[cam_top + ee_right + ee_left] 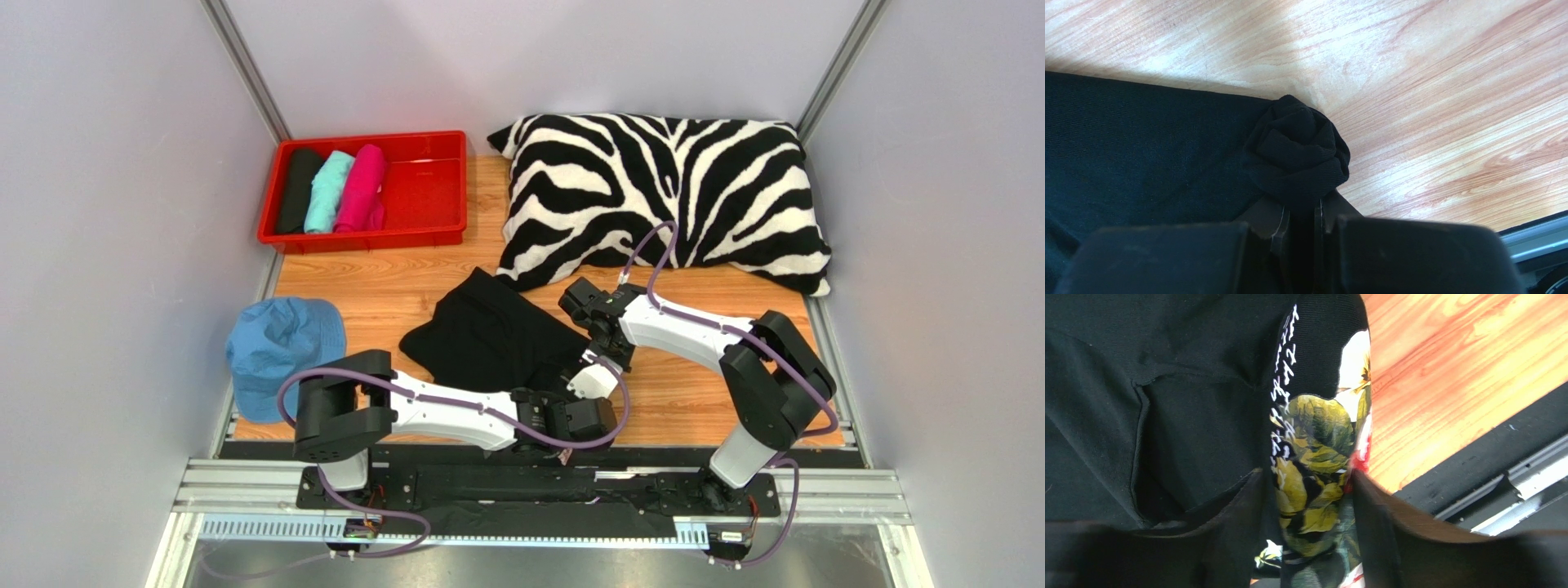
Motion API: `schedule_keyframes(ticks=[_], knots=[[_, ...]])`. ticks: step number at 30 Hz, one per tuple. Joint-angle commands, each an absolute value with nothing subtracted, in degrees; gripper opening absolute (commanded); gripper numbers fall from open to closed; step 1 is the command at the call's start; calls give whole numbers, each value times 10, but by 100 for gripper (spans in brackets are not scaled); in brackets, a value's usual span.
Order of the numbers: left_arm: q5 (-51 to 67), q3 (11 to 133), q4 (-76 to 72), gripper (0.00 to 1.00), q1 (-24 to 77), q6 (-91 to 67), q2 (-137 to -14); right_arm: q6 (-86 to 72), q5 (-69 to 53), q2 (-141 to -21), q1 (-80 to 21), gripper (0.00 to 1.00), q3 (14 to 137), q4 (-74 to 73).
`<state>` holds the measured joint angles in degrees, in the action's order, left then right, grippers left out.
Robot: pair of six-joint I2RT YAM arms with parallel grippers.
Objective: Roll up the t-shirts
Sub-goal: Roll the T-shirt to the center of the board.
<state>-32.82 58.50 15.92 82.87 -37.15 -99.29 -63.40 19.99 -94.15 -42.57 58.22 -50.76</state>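
A large black t-shirt (pixel 491 333) lies crumpled on the wooden table in the middle of the top view. Its right end is twisted into a small tight roll (pixel 1300 153), and my right gripper (pixel 1301 205) is shut on that roll from above (pixel 604 363). My left gripper (pixel 1306 478) sits at the shirt's near right corner (pixel 586 399). It is open, its fingers standing either side of a fold with a yellow floral print (pixel 1315 465) and white lettering. Three rolled t-shirts, black (pixel 298 189), teal (pixel 328 190) and pink (pixel 362 186), lie side by side in the tray.
The red tray (pixel 423 184) stands at the back left. A zebra-striped pillow (pixel 669 190) fills the back right, just behind the right arm. A blue cap (pixel 280 349) lies at the near left. The metal rail (pixel 540 490) runs along the near edge.
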Motion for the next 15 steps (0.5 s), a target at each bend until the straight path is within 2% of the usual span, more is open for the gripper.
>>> schedule_keyframes(ticks=[1,2,3,4,6,7,9,15], knots=[[-363,608,179,48,832,-359,-998,-637,208,-933,-425,3,594,-534],[-363,608,179,40,832,-360,-998,-636,210,-929,-425,6,592,-533],[-357,607,177,24,832,-359,-996,-633,209,-925,-425,9,590,-525],[-350,599,162,18,832,-353,-989,-631,210,-910,-425,28,582,-519],[-329,578,143,1,831,-352,-979,-630,215,-890,-425,53,572,-505],[-318,570,115,0,830,-347,-968,-630,219,-879,-424,72,568,-500],[-285,546,79,0,826,-349,-958,-622,225,-841,-425,86,552,-479],[-143,454,-57,0,774,-387,-919,-627,242,-707,-424,94,492,-424]])
